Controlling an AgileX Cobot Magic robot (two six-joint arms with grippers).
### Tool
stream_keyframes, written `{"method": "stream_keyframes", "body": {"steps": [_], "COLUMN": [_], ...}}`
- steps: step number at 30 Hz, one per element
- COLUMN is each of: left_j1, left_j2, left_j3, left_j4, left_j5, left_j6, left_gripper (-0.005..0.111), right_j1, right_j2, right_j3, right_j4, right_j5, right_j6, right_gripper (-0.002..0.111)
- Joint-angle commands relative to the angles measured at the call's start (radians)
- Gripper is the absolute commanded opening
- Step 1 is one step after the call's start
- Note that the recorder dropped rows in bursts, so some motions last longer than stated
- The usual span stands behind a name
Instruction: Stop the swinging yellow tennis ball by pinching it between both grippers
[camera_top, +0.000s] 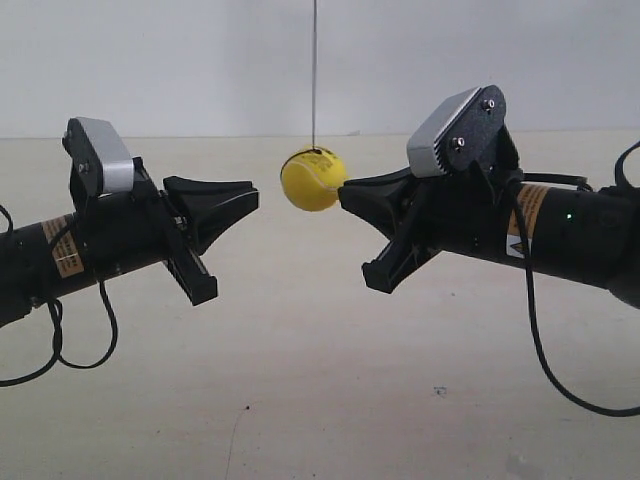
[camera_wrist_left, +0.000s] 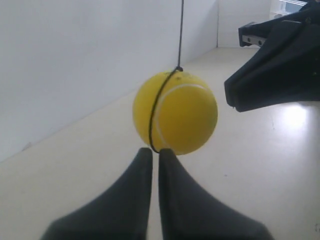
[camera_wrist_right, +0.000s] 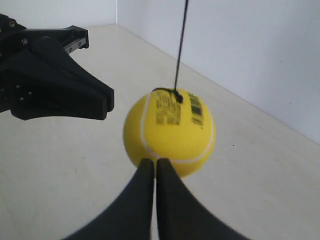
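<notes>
While it hangs on a thin black string (camera_top: 314, 70) above the pale worktop (camera_top: 300, 380), the yellow tennis ball (camera_top: 313, 180) sits in mid-air between two black robot arms pointing at each other. The left tool (camera_wrist_left: 155, 152) has its two fingers pressed together, gripping nothing. The right tool (camera_wrist_right: 154, 162) is closed and empty too. The ball appears against the tip of the arm at the exterior view's right, with a gap to the arm at the exterior view's left. A barcode label (camera_wrist_right: 197, 111) faces the right tool.
</notes>
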Motion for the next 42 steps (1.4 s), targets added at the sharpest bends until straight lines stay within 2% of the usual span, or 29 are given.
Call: {"method": "stream_keyframes", "body": {"steps": [1,12,22,42], "left_j1": [-0.004,-0.004,-0.004,-0.004], "left_j2": [0.001,0.001,0.001,0.001], "left_j3": [-0.003,-0.003,-0.06,-0.063], "left_j4": [-0.001,0.007,0.208,0.263], "left_j5": [-0.011,-0.011,-0.011,-0.011], "left_j6": [-0.007,-0.03,-0.126,-0.127], "left_gripper": [0.005,0.005,0.005,0.005], "right_j1": [0.001,0.001,0.026,0.026], "right_j2": [0.0,0.0,0.0,-0.002], "right_j3": [-0.005,-0.005,-0.005,-0.005], "right_j4": [0.004,-0.001,-0.025,-0.048], "right_j5": [0.0,0.0,0.007,0.086], "right_j6": [-0.004,0.0,0.025,0.024], "right_gripper": [0.0,0.0,0.0,0.0]}}
